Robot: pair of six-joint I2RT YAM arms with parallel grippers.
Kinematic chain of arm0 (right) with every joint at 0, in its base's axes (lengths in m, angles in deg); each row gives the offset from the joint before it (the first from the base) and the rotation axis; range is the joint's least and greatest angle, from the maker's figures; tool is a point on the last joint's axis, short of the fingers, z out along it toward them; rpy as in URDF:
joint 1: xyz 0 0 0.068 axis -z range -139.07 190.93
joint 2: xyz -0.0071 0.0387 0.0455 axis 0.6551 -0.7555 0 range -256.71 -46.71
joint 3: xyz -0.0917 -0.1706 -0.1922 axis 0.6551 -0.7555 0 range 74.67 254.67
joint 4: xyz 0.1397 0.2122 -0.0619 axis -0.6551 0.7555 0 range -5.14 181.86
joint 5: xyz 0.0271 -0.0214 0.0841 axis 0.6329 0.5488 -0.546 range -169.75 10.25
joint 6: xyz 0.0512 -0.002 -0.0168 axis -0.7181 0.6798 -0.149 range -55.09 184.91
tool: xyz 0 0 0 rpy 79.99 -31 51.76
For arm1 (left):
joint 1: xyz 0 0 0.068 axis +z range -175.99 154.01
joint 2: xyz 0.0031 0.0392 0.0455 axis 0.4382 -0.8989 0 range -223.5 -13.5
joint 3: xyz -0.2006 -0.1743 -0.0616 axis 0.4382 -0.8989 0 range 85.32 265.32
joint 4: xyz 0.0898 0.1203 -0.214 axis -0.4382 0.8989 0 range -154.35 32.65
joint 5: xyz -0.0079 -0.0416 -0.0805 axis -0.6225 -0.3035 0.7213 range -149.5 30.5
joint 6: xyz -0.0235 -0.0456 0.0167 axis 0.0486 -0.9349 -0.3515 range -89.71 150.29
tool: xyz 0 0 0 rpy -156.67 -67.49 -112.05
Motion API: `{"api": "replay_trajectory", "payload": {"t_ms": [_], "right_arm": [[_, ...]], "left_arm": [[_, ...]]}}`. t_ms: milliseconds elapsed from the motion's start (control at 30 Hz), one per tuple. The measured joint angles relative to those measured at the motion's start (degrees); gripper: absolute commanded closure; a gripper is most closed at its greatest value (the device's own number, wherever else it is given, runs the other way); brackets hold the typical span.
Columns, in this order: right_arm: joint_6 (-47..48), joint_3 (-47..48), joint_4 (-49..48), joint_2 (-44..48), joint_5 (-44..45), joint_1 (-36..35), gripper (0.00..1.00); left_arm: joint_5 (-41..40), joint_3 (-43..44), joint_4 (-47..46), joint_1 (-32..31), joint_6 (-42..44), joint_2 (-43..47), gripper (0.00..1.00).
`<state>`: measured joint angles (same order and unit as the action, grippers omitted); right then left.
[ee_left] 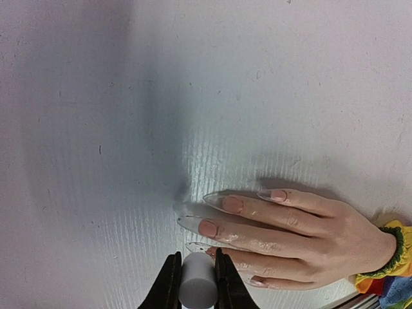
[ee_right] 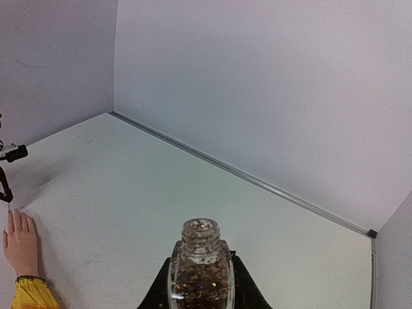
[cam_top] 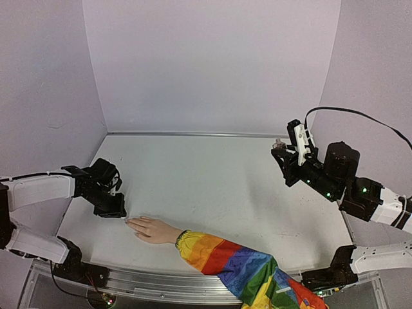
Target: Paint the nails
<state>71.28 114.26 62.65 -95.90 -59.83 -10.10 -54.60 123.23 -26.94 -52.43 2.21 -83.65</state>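
The mannequin hand [cam_top: 151, 229] lay palm down at the near left of the surface [cam_top: 206, 174], its fingers pointing left and its rainbow-striped sleeve [cam_top: 238, 264] trailing away to the near right. The nails [ee_left: 233, 205] sat at the left ends of those fingers. In the left wrist view they showed as pinkish beds under long, clear, pointed tips resting on the surface.

The left tool [cam_top: 118, 212] hung low just left of the fingertips. It was clamped on a white cylinder [ee_left: 197, 283], which was pinched between both black fingers and ended just beside the nearest nail tips. Whether it touched them could not be told.

The right tool [cam_top: 281, 156] was held up over the far right of the surface, well apart from the hand. It gripped a small clear bottle [ee_right: 201, 270], upright and uncapped, with its threaded neck open and dark glittery contents inside.
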Motion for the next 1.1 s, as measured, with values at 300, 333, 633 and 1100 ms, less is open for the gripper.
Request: {"api": "replay_trajectory", "payload": {"t_ms": [300, 333, 633, 1100], "right_arm": [[0.0, 0.0, 0.0, 0.0, 0.02, 0.0, 1.0], [0.0, 0.0, 0.0, 0.0, 0.02, 0.0, 1.0], [0.02, 0.0, 0.0, 0.0, 0.02, 0.0, 1.0], [0.02, 0.0, 0.0, -0.24, -0.24, 0.0, 1.0]], "left_arm": [[-1.6, 0.02, 0.0, 0.0, 0.02, -1.6, 1.0], [-1.77, 0.02, 0.0, 0.0, 0.02, -1.7, 1.0], [-5.09, 0.33, 0.04, 0.0, -0.31, -1.11, 1.0], [0.98, 0.72, 0.17, -0.02, -0.48, 1.9, 1.0]]}}
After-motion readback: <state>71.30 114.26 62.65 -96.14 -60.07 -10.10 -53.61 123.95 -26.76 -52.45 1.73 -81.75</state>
